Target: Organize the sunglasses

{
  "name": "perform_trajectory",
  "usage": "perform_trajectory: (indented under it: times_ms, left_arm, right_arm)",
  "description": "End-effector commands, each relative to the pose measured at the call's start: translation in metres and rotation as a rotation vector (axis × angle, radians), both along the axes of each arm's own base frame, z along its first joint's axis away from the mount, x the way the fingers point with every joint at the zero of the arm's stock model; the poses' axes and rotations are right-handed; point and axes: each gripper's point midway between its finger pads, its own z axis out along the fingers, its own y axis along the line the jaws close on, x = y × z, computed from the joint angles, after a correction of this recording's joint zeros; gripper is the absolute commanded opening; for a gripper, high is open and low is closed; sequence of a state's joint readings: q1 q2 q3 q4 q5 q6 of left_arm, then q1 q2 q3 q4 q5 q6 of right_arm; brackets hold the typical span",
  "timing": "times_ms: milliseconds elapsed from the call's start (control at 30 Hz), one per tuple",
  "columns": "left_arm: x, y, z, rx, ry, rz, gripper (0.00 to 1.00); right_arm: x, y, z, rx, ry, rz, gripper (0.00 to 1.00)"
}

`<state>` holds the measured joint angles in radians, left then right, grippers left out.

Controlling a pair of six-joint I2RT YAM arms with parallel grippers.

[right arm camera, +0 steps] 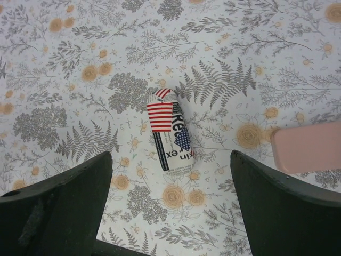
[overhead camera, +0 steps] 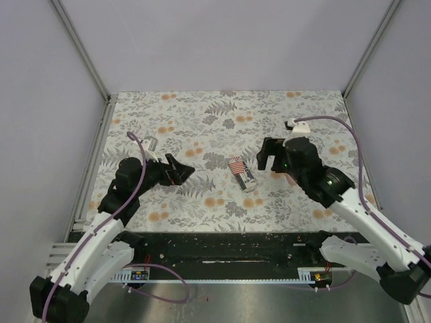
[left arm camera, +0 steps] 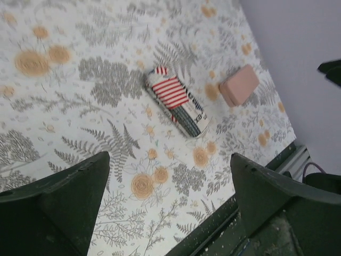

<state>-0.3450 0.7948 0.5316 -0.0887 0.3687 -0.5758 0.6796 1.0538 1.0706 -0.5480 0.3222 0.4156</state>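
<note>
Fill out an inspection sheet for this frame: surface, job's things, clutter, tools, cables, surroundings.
Surface: floral tablecloth, lying flat; black rail along the near edge.
Job's things: nothing seen; no sunglasses in any view.
Clutter: flag-printed case near the centre; pink case to its right, apart from it.
Tools: left tool open, holding nothing; right tool open, holding nothing.
Cables: purple cable along the left arm, another along the right arm; neither touches the cases.
Surroundings: pale walls and metal corner posts.
</note>
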Motion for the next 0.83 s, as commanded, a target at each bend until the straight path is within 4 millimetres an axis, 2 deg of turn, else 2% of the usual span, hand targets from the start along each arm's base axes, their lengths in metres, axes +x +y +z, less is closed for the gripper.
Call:
perform_trajectory:
  times_ms: [0, 100, 167, 267, 400, 800]
  left_arm:
    - [-0.005, 0.026, 0.06, 0.019, -0.241, 0.121, 0.99]
    - [-0.013, 0.046, 0.068, 0.032, -0.281, 0.209, 0.99]
    - [-0.019, 0.051, 0.064, 0.034, -0.271, 0.23, 0.99]
    - [-0.025, 0.05, 0.051, -0.001, -0.24, 0.226, 0.99]
    - [-0.032, 0.05, 0.039, -0.016, -0.23, 0.221, 0.99]
    - [-0.038, 0.049, 0.04, -0.038, -0.241, 0.208, 0.99]
  right_arm:
    - [-0.018, -0.027, 0.021, 0.127, -0.153, -0.073, 0.99]
    - [-0.035, -0.048, 0.019, 0.187, -0.2, -0.124, 0.99]
    - [-0.044, -0.061, 0.014, 0.207, -0.213, -0.162, 0.99]
    - [-0.055, -0.071, 0.011, 0.243, -0.222, -0.177, 1.0]
    - [-0.063, -0.077, 0.006, 0.268, -0.206, -0.197, 0.99]
    - [-0.066, -0.082, 0.017, 0.241, -0.203, -0.196, 0.99]
